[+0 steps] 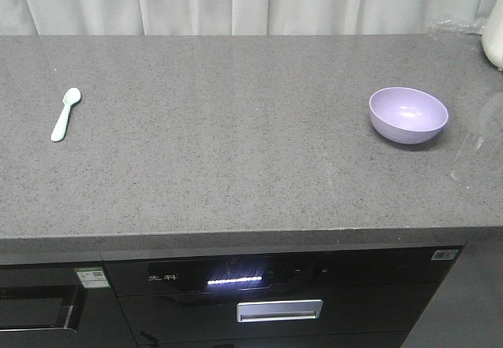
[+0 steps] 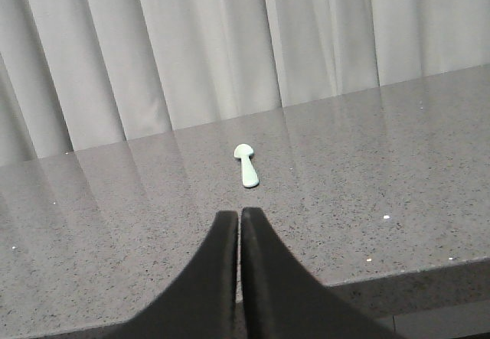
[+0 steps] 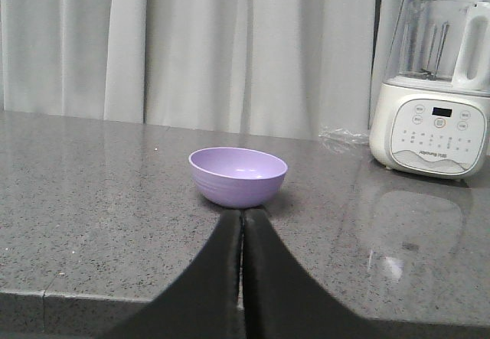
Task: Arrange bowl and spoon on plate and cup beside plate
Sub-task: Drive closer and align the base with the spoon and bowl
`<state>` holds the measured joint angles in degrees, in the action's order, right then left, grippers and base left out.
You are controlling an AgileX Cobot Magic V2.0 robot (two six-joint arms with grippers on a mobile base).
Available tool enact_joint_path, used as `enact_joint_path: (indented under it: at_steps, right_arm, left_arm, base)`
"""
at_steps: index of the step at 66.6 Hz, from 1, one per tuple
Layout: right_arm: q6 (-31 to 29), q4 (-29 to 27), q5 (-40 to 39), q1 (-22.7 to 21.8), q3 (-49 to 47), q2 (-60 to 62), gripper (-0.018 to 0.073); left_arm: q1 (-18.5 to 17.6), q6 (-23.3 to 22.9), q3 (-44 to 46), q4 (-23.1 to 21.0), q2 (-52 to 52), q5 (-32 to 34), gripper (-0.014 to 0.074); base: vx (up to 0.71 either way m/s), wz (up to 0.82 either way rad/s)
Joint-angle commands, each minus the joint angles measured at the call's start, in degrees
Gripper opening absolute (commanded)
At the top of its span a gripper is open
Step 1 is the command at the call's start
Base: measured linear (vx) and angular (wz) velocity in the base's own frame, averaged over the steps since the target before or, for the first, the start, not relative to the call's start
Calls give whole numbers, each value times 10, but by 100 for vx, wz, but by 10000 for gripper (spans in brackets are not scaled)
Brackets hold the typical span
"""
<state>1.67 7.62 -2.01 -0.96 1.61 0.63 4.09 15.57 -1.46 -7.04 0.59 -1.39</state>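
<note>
The lavender bowl [image 1: 409, 114] sits upright on the right part of the grey counter. In the right wrist view the bowl [image 3: 238, 175] lies just beyond my right gripper [image 3: 243, 215], whose black fingers are shut with nothing between them. A mint-green spoon [image 1: 65, 115] lies flat at the counter's left. The left wrist view has the spoon [image 2: 246, 164] a short way ahead of my left gripper [image 2: 240, 213], shut and empty, near the counter's front edge. The plate and the cup are out of view. Neither gripper shows in the front view.
A white blender with a clear jug [image 3: 437, 75] stands at the back right of the counter, and its edge shows as the blender [image 1: 493, 32] in the front view. Grey curtains [image 1: 236, 1] hang behind. Below the counter's front edge is a dark appliance with a handle [image 1: 279, 309].
</note>
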Motion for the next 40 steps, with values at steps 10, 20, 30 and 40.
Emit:
enact_joint_path:
  at_steps: [10,20,30,40]
  right_arm:
    - [0,5,-43,-2,2,5,-3]
    - [0,5,-43,-2,2,5,-3]
    - [0,5,-43,-2,2,5,-3]
    - [0,5,-43,-2,2,5,-3]
  left_arm:
    - [-5,-2,4,-2,9,41,-6]
    - [-5,-2,4,-2,9,41,-6]
    - [-5,-2,4,-2,9,41,-6]
    - [-5,-2,4,-2,9,41,-6]
  base:
    - [3,1]
    - [4,0]
    - [5,1]
    - [5,1]
